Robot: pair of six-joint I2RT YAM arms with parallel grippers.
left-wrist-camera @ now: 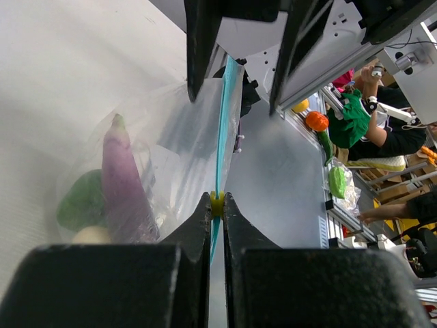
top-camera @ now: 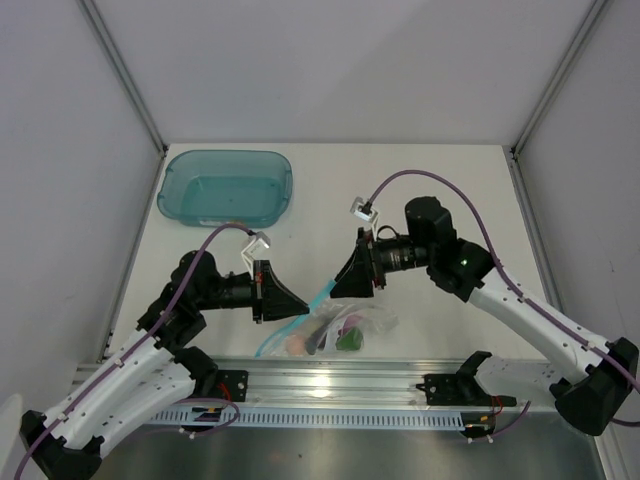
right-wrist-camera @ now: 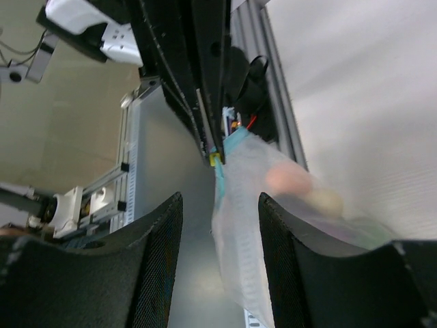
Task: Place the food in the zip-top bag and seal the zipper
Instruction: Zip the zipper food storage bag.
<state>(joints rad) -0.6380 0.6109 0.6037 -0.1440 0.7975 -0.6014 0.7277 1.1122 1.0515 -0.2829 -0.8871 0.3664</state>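
Your toy food (top-camera: 340,338) (purple eggplant (left-wrist-camera: 123,184), green lump (left-wrist-camera: 82,201), pale ball (right-wrist-camera: 290,179)) sits inside the clear floppy bag (top-camera: 362,322), at 6 o'clock on the white table (top-camera: 420,190). Left gripper (left-wrist-camera: 216,205) pinches the light-blue zipper strip (left-wrist-camera: 222,123); right gripper (right-wrist-camera: 220,199) is spread astride it. Sealing looks not yet done.

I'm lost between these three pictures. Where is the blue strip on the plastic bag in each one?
Top external: the zipper slants down-left just below centre.
Left wrist: it runs vertically down the middle into the left hand.
Right wrist: a short teal piece at centre.
Shared landmark: the left hand, shut on the zipper, shows in all three.
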